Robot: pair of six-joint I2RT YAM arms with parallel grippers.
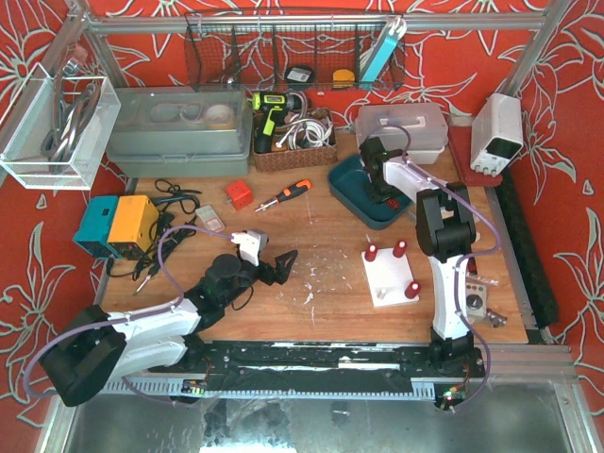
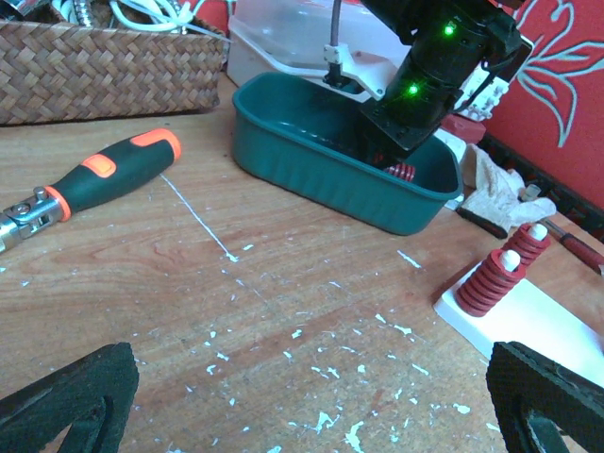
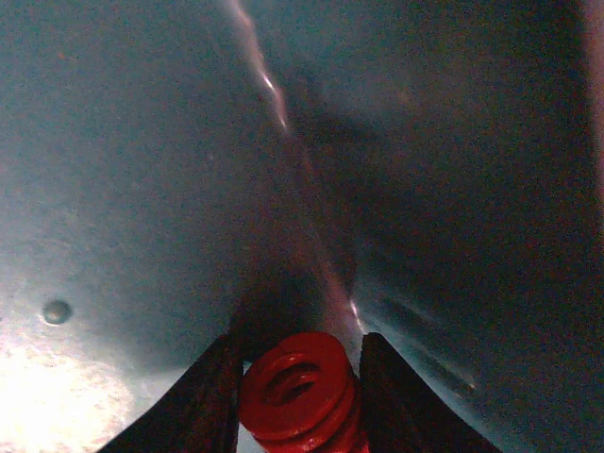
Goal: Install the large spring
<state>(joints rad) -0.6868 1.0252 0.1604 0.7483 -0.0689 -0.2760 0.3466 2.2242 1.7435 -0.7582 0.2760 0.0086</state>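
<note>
The large spring [image 3: 297, 387], a thick red coil, lies on its side between my right gripper's [image 3: 300, 342] dark fingers, which are shut on it. This happens low inside the teal tray [image 1: 345, 185], where the right gripper [image 1: 380, 193] reaches down; from the left wrist view a bit of red spring [image 2: 404, 171] shows over the tray wall [image 2: 321, 179]. The white base plate [image 1: 390, 281] carries three pegs with red springs, two seen at close range [image 2: 491, 280]. My left gripper [image 1: 274, 267] rests wide open over the wood, fingers far apart [image 2: 316, 406], holding nothing.
An orange-and-black screwdriver [image 1: 286, 193] lies left of the tray. A wicker basket [image 1: 293, 151] and clear boxes stand behind. A red cube [image 1: 239, 195], a blue-yellow device [image 1: 118, 224] and a multimeter [image 1: 477, 300] sit around. White flecks litter the wood.
</note>
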